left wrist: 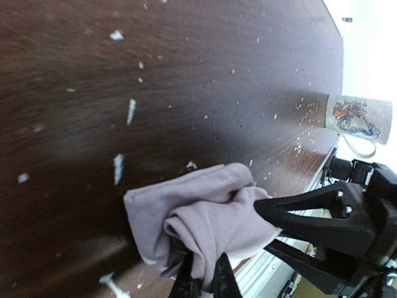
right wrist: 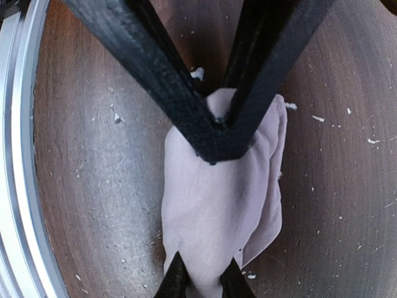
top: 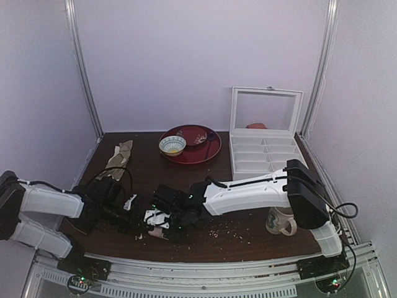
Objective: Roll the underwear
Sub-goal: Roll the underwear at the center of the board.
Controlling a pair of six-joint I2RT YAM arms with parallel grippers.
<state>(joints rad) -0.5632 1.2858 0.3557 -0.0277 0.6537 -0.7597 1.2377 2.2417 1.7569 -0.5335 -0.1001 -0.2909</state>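
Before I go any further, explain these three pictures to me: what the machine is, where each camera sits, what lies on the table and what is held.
The machine is two white robot arms bolted at the near edge of a dark wooden table. One camera looks down from above and behind; the others ride on each wrist.

On the table lie a red round plate holding a small patterned bowl, an open white compartment box, a printed ceramic mug, a beige-olive cloth and white crumbs.

Both arms meet on the bunched pale pink fabric underwear. The left end effector is shut on one end, the right end effector pinches the other.
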